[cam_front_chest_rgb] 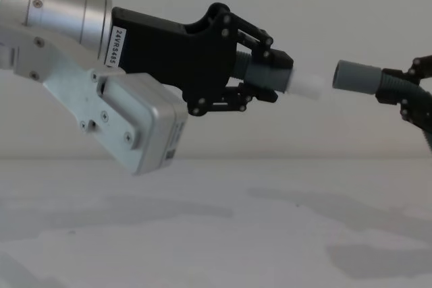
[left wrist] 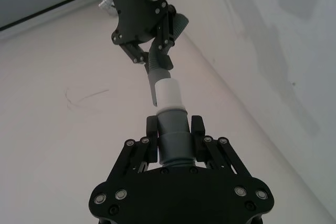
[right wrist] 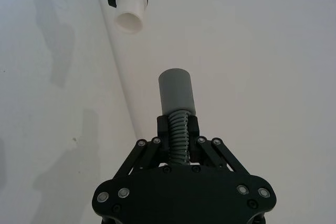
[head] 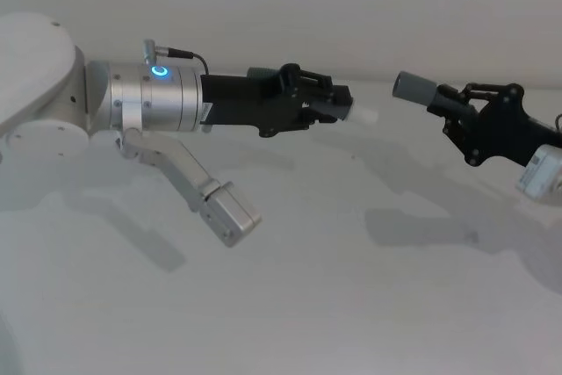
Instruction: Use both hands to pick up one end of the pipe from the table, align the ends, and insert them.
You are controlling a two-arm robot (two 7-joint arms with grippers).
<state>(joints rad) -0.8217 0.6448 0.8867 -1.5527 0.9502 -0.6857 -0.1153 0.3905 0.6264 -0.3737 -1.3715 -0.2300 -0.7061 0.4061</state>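
Both pipe pieces hang in the air above the white table [head: 351,305]. My left gripper [head: 338,104] is shut on the grey piece [left wrist: 173,135]. Its narrow white tip [head: 362,115] points right at the other piece. My right gripper [head: 450,101] is shut on the ribbed part of the second piece [right wrist: 178,135]. That piece's grey open collar [head: 413,88] faces the white tip [cam_front_chest_rgb: 307,85]. A small gap separates the tip from the collar [cam_front_chest_rgb: 358,76]. In the head view the collar sits a little higher than the tip; in the chest view the two are almost level.
The left arm's silver wrist carries a blue-lit ring [head: 160,71] and a grey camera block [cam_front_chest_rgb: 142,123] hanging below it. The table meets a pale wall [head: 290,6] behind both grippers. Shadows of the arms lie on the surface.
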